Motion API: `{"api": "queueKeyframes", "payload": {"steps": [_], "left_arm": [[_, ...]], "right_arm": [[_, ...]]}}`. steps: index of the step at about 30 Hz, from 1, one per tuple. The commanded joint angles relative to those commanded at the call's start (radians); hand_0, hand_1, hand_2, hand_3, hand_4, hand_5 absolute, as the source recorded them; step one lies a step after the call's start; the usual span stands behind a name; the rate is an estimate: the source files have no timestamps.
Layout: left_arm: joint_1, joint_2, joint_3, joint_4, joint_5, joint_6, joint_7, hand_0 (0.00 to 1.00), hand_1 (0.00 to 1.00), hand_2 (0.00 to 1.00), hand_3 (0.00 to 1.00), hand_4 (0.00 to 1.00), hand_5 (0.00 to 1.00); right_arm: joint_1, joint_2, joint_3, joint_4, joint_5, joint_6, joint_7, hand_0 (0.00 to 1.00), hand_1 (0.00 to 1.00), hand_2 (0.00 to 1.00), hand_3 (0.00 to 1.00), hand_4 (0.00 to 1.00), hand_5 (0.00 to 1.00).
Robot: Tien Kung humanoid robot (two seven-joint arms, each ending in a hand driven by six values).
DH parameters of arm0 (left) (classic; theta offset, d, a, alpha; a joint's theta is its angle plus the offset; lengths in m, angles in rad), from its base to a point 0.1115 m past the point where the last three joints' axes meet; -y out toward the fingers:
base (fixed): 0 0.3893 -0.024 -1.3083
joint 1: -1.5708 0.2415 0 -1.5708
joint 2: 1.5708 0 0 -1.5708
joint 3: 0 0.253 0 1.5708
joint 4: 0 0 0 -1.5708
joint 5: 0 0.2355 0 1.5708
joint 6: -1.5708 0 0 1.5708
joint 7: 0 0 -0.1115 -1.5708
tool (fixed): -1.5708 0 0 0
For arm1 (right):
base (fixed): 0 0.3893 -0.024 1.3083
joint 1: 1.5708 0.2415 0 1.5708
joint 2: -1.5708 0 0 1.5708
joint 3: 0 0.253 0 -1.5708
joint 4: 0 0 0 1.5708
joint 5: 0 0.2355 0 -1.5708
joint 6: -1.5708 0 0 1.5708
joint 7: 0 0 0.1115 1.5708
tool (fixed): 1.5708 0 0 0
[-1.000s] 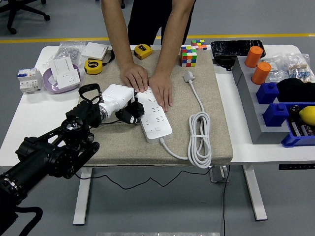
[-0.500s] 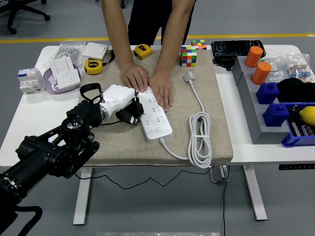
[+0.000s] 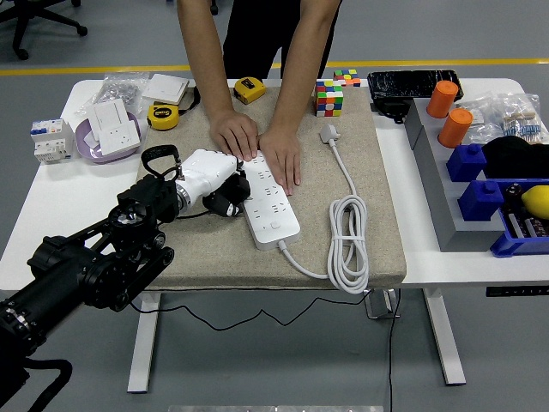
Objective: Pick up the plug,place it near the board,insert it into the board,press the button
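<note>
Plug point(image 3: 225, 202), black and chunky, sits gripped in left hand point(image 3: 208, 176) beside white board point(image 3: 270, 202)

A grey, smooth floor point(image 3: 480, 360) extends around and beneath the furniture, evenly lit with no strong shadows. A yellow line point(image 3: 103, 69) is marked on the floor beyond the table's far side, running left to right. The white table point(image 3: 51, 215) stands on white metal legs point(image 3: 141, 352) with a foot bar at each side. A beige felt mat point(image 3: 377, 215) covers the table's middle section. The base of a black office chair point(image 3: 39, 21) shows at the upper left corner. Black cables point(image 3: 257, 313) hang below the tabletop; their attachment points apparently lie under the table, unseen.
</note>
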Motion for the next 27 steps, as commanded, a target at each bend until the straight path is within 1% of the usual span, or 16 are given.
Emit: {"api": "queueKeyframes", "payload": {"steps": [2, 3, 8, 9, 14, 15, 20, 21, 26, 27], "left_arm": [[0.000, 0.002, 0.000, -0.009, -0.003, -0.003, 0.002, 0.672, 0.811, 0.785, 0.655, 0.847, 0.058], [0.000, 0.002, 0.001, -0.009, -0.003, -0.003, 0.002, 0.679, 0.814, 0.795, 0.713, 0.860, 0.066], [0.002, 0.001, -0.003, -0.027, -0.014, -0.011, 0.004, 0.679, 0.814, 0.795, 0.713, 0.860, 0.066], [0.002, 0.002, -0.003, -0.030, -0.018, -0.014, 0.005, 0.687, 0.824, 0.824, 0.814, 0.892, 0.073], [0.000, 0.004, -0.002, -0.043, -0.028, -0.028, 0.009, 0.687, 0.824, 0.824, 0.814, 0.892, 0.073], [-0.001, 0.004, -0.002, -0.045, -0.031, -0.032, 0.010, 0.701, 0.834, 0.836, 0.830, 0.927, 0.094], [-0.002, 0.008, 0.004, -0.064, -0.067, -0.058, 0.015, 0.701, 0.834, 0.836, 0.830, 0.927, 0.094], [-0.002, 0.009, 0.003, -0.068, -0.074, -0.063, 0.016, 0.720, 0.863, 0.860, 0.854, 0.998, 0.155], [-0.005, 0.011, -0.004, -0.092, -0.104, -0.087, 0.021, 0.720, 0.863, 0.860, 0.854, 0.998, 0.155], [-0.006, 0.011, -0.005, -0.095, -0.109, -0.090, 0.021, 0.744, 0.879, 0.871, 0.869, 0.998, 0.226]], "right_arm": [[0.001, 0.000, 0.000, 0.000, 0.001, 0.000, 0.000, 0.817, 0.720, 0.697, 0.600, 0.845, 0.543], [0.001, 0.000, 0.000, 0.000, 0.001, 0.000, 0.000, 0.818, 0.721, 0.696, 0.599, 0.840, 0.537], [0.001, 0.000, -0.003, 0.000, 0.003, 0.001, 0.000, 0.818, 0.721, 0.696, 0.599, 0.840, 0.537], [0.001, 0.000, -0.003, 0.000, 0.003, 0.001, 0.000, 0.816, 0.720, 0.696, 0.597, 0.847, 0.547], [0.001, 0.000, 0.001, 0.000, -0.001, 0.001, -0.001, 0.816, 0.720, 0.696, 0.597, 0.847, 0.547], [0.001, 0.000, 0.002, 0.000, -0.001, 0.001, -0.001, 0.818, 0.720, 0.696, 0.595, 0.834, 0.531], [0.002, -0.001, 0.003, 0.000, -0.002, 0.001, -0.001, 0.818, 0.720, 0.696, 0.595, 0.834, 0.531], [0.002, -0.001, 0.004, 0.000, -0.002, 0.001, -0.001, 0.818, 0.720, 0.696, 0.590, 0.808, 0.504], [0.004, 0.000, 0.002, 0.000, 0.000, 0.001, -0.001, 0.818, 0.720, 0.696, 0.590, 0.808, 0.504], [0.004, 0.000, 0.002, 0.000, 0.001, 0.001, -0.001, 0.818, 0.720, 0.696, 0.587, 0.794, 0.488]]}}
